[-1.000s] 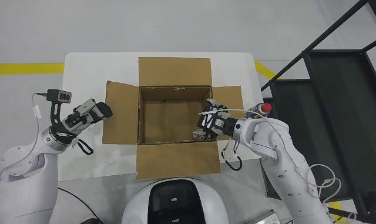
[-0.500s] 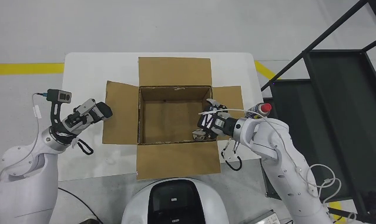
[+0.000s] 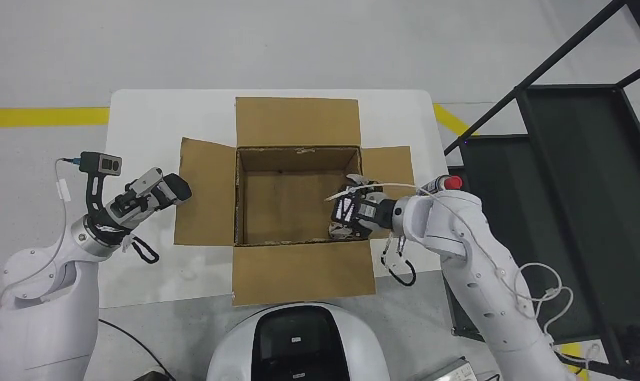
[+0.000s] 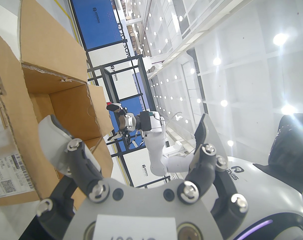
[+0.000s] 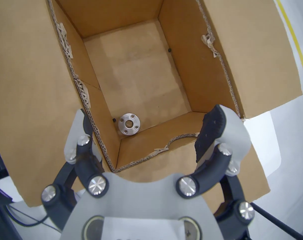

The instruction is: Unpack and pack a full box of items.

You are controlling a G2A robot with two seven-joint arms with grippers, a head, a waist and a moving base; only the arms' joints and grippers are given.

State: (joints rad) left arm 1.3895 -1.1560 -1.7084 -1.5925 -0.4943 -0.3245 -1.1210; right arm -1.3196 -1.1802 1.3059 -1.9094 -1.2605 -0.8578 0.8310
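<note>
Cardboard box (image 3: 297, 196) sits open at the centre of the top view on the white table (image 3: 170, 121), all four flaps folded outward. The right claw (image 3: 338, 213) hangs over the box's right rim, just right of the frame's centre, pointing into the opening. In its wrist view the right claw (image 5: 147, 116) is spread wide and holds nothing. A round metal flange (image 5: 129, 124) with a centre hole and small bolt holes lies flat on the box floor. It is in the corner nearest that claw, well below the fingertips and not touching them, with a tiny dark bit just beside it. The left claw (image 3: 172, 189) is at the left of the top view, beside the box's left flap. In its own view the left claw (image 4: 126, 123) is also wide and empty.
</note>
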